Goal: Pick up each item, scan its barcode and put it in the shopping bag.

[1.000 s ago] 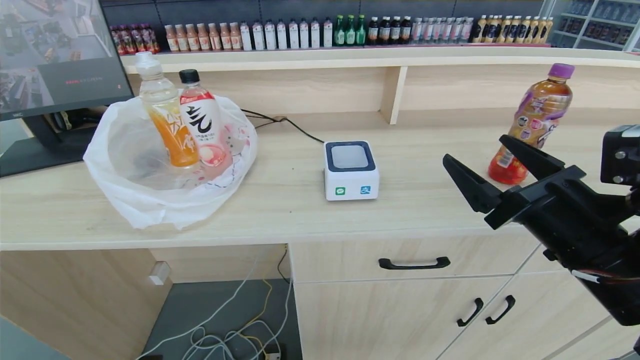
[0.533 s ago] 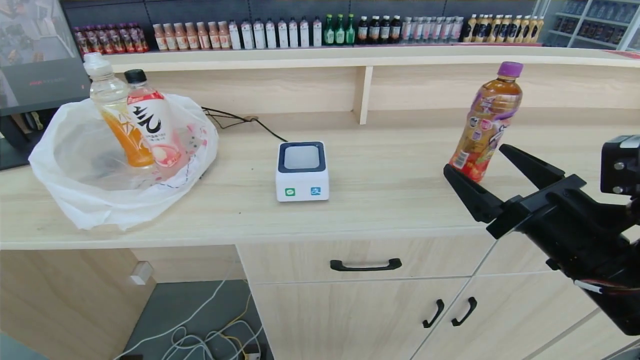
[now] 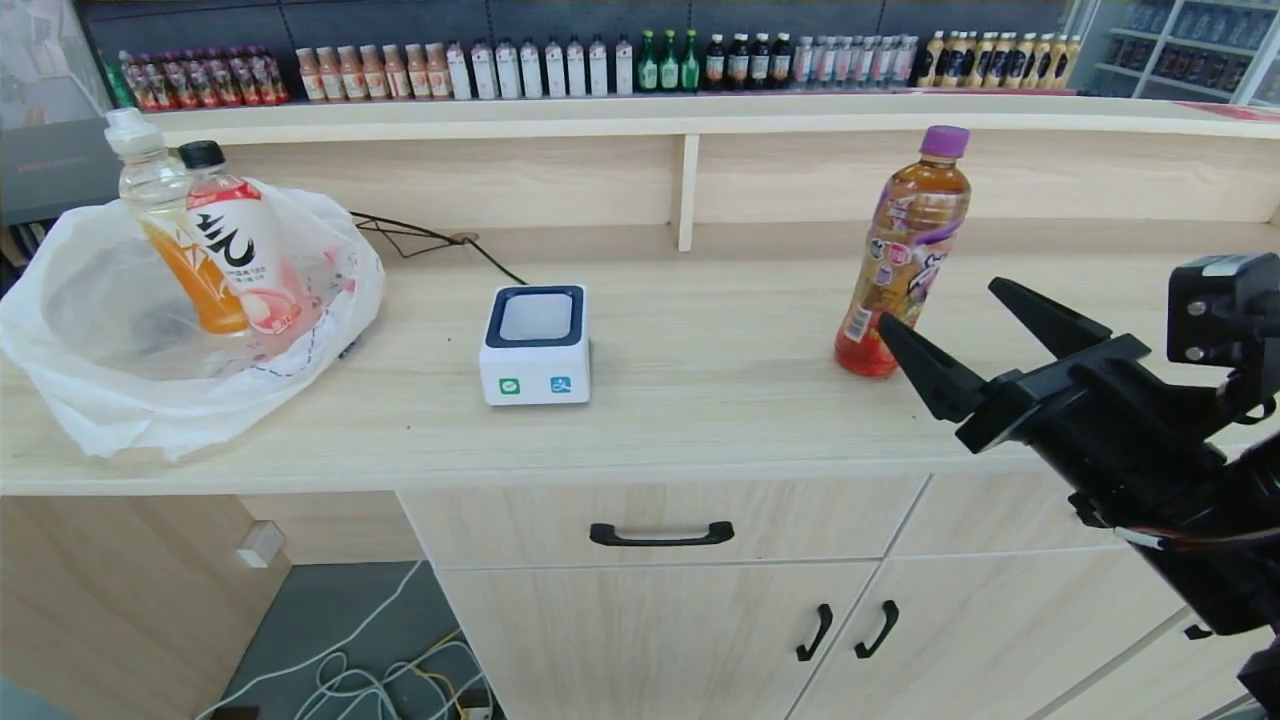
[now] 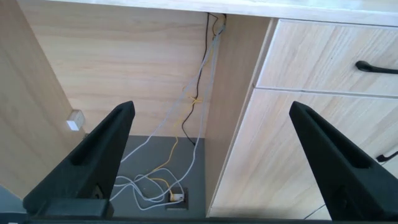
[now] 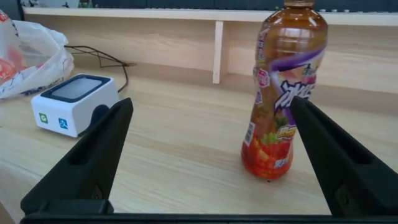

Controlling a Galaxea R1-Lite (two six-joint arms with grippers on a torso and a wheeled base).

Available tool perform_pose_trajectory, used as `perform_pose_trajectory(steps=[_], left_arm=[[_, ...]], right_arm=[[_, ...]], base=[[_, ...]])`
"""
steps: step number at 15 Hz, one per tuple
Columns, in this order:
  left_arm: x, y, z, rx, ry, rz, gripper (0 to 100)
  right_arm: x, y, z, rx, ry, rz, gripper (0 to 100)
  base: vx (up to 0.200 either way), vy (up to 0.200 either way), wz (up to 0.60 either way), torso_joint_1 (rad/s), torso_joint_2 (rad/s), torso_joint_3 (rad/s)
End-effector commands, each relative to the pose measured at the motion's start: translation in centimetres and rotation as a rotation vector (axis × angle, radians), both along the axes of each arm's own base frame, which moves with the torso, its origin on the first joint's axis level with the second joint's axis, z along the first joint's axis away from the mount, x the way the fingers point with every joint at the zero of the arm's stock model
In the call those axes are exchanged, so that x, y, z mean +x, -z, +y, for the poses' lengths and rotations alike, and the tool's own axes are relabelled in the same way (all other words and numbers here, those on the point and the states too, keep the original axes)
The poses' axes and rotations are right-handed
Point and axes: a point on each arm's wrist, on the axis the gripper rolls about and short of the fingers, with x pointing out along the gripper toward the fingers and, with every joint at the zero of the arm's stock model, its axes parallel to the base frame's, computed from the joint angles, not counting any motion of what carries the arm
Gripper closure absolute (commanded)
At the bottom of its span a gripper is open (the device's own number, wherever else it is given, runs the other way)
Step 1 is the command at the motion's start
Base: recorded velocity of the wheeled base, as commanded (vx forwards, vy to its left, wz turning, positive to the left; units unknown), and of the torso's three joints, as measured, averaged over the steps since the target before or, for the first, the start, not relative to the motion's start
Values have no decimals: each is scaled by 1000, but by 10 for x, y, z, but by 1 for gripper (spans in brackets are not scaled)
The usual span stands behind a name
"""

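A tea bottle (image 3: 903, 250) with a purple cap stands upright on the wooden counter (image 3: 700, 400), right of centre; it also shows upright in the right wrist view (image 5: 283, 93). My right gripper (image 3: 960, 325) (image 5: 211, 162) is open, just in front of the bottle and a little to its right, with nothing between its fingers. A white scanner box (image 3: 535, 343) (image 5: 74, 102) sits mid-counter. At the far left a white shopping bag (image 3: 120, 370) holds an orange drink bottle (image 3: 165, 225) and a pink-labelled bottle (image 3: 240, 245). My left gripper (image 4: 211, 162) is open below counter height, facing the cabinet.
A raised back shelf (image 3: 690, 125) with a divider runs behind the counter. A black cable (image 3: 440, 245) leads to the scanner. Drawers and doors with black handles (image 3: 660, 535) lie below. Loose wires (image 4: 168, 180) lie on the floor.
The head camera has turned right, so everything has shifted left in the picture. My right gripper stays open and now sits closer to the bottle.
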Motion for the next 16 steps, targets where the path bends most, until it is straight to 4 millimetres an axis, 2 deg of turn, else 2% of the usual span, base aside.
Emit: perform_pose_trajectory(steps=[1,9,16], left_arm=[[0,0,0,0,-1,0,0],[0,0,0,0,1,0,0],[0,0,0,0,1,0,0]], right_arm=[[16,0,-9,1,63,-3,0],[32,3,-8,0,78,2,0],[64,8,4,18,74,7,0]], base=[[0,0,0,0,0,0],[0,0,0,0,0,0],[0,0,0,0,0,0]])
